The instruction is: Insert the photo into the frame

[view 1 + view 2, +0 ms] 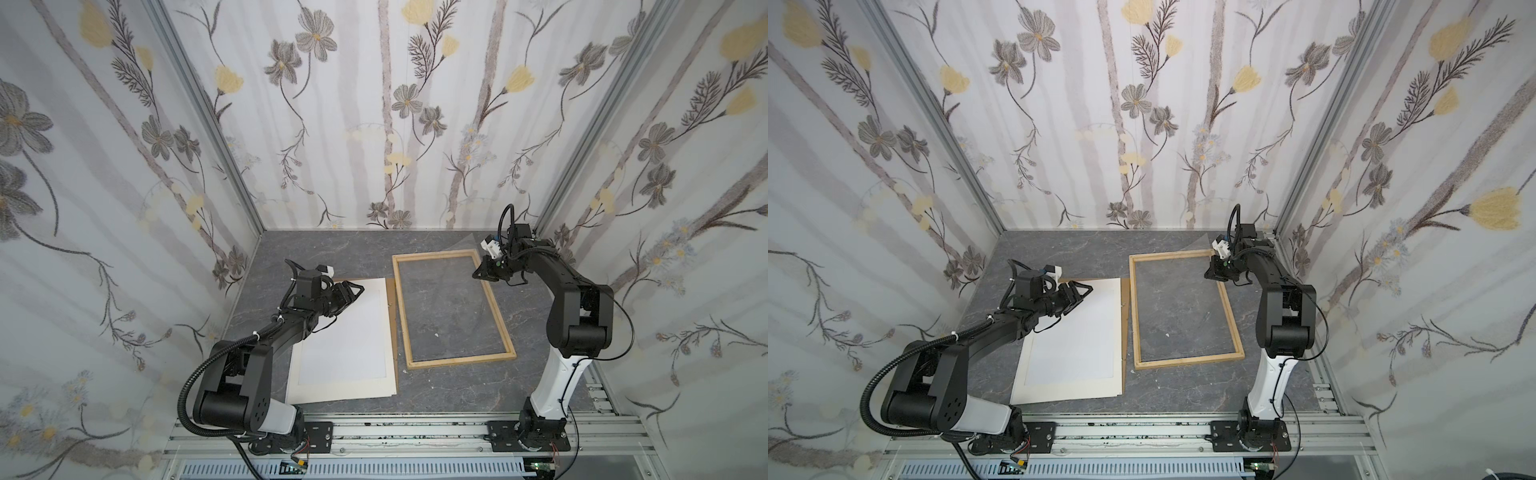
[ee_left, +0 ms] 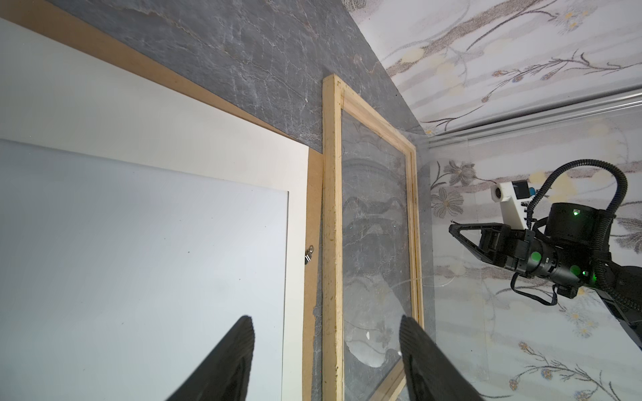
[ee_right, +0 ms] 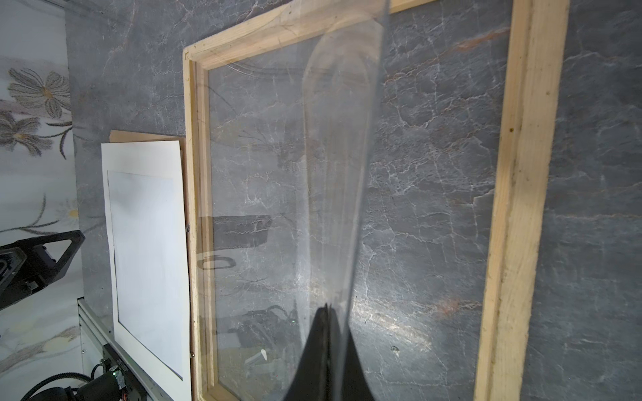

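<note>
I count one white paper photo [image 1: 345, 332], one pale wood frame [image 1: 461, 360]. The left gripper [image 1: 356, 294] is spread and empty; the right gripper [image 3: 326, 312] pinches a clear plastic sheet [image 3: 333, 173].

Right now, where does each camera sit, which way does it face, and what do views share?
Top views: high in front, looking down on the table; left arm, right arm, left gripper, right gripper show.
Left wrist: on left arm, facing across photo and frame; open fingers show.
Right wrist: on right arm, facing down over the frame; shut fingertips pinch a clear sheet.
Shared: all show photo and frame.
</note>
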Tool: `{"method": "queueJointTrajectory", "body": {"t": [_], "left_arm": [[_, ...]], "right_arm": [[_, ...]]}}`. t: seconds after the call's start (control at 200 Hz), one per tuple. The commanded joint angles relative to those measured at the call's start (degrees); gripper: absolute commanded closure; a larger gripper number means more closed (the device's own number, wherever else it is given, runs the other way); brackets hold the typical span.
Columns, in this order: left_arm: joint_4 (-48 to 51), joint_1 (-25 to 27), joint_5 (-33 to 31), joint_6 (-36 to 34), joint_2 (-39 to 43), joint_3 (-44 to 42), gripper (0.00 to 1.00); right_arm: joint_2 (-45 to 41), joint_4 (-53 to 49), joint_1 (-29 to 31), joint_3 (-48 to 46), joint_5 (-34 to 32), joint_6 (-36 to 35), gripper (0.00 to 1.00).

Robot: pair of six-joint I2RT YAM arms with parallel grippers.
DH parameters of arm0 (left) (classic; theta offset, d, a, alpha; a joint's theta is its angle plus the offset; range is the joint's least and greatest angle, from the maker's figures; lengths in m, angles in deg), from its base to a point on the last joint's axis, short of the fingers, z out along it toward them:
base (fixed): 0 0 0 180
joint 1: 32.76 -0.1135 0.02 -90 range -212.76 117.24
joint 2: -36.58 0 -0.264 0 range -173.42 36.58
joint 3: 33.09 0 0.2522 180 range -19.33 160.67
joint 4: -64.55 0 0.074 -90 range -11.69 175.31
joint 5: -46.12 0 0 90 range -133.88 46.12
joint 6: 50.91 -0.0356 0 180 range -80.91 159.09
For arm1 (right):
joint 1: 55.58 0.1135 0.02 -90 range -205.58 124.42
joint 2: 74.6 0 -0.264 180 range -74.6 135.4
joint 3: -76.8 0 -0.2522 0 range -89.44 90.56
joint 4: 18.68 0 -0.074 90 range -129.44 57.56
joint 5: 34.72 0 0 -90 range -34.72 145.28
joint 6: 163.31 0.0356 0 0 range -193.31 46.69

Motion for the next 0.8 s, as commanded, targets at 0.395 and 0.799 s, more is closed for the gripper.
{"method": "queueJointTrajectory", "body": {"t": [0.395, 0.799], "left_arm": [[-2.2, -0.1, 0.6, 0.1, 0.0, 0.2, 0.34], [-4.5, 0.8, 1.0, 1.1, -1.6, -1.1, 0.34]], "right_arm": [[-0.2, -2.1, 0.4, 0.7, -1.5, -3.9, 1.00], [-2.0, 3.4, 0.7, -2.8, 2.7, -4.7, 1.00]]}}
